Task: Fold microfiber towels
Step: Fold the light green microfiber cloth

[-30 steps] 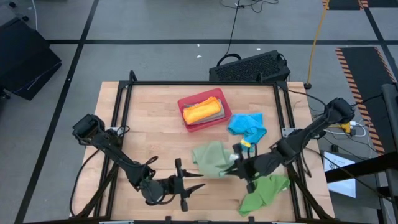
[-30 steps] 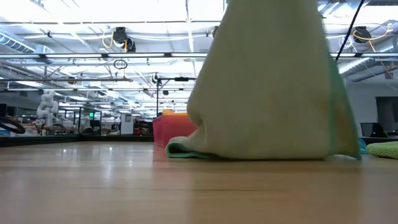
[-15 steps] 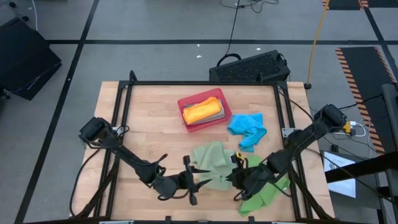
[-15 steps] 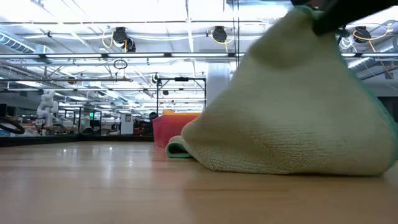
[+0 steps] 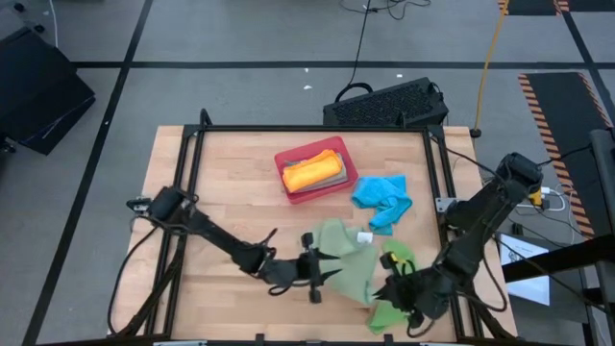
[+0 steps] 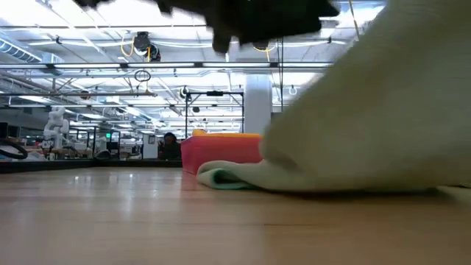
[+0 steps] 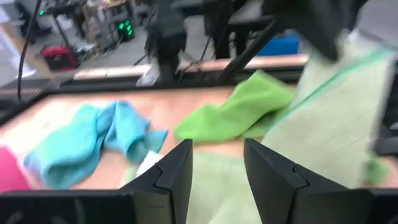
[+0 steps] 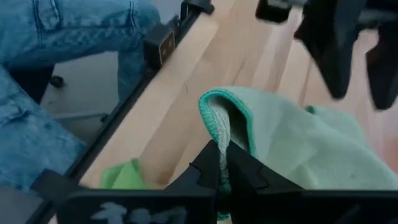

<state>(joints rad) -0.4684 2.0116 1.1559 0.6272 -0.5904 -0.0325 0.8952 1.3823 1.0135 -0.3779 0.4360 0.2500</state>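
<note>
The right tool sits at about five o'clock on the bench, near the front edge. Its two fingers are pinched together on the rim of a sage green towel. That is a thin bit of cloth, so the towel could slip out if the arm pulls hard or fast. Just under it lies the bright green towel, and the lifted cloth could drag on it and bunch it up.

The left tool is at six o'clock, at the other side of the sage green towel. Its fingers stand apart and hold nothing. If it closes too late, the fold could go crooked.

Farther back, at two o'clock, is the bright blue towel. At twelve o'clock the orange towel rests in the red tray.
</note>
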